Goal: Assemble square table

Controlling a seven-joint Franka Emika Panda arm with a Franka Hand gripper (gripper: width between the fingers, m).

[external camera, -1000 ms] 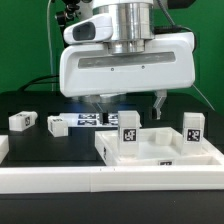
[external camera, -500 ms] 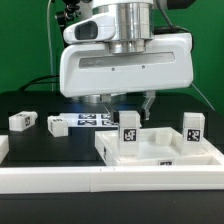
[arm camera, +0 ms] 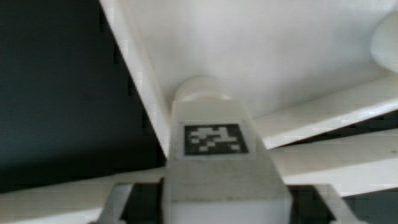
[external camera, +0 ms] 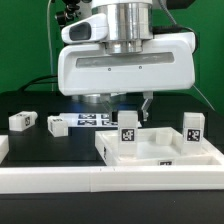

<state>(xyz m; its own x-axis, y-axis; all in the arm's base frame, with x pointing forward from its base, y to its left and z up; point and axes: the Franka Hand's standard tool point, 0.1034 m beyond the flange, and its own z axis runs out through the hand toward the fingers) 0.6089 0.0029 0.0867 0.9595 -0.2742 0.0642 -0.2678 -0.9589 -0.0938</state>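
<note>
- Exterior view: a white plastic square tray-like table top with a raised rim sits on the black desk at the exterior view's right. It lies just behind a long white rail edging the desk's front.
- Two small white tagged block legs stand upright at the table top. The gripped leg is at its left end and the second upright leg is toward its right, well apart, with open tray floor between them.
- One loose leg and another loose leg lie on bare desk at the exterior view's left. The flat white marker board lies between them and the tray.
- The arm's white housing hangs directly over the gripped leg. One grey finger shows just above and to the right of its top; the opposite side is hidden.
- Wrist view: the jaws are part-closed and clamped on the sides of the gripped leg, its tag facing the camera.
- Under the leg lies the table top; its straight edge borders bare black desk.
</note>
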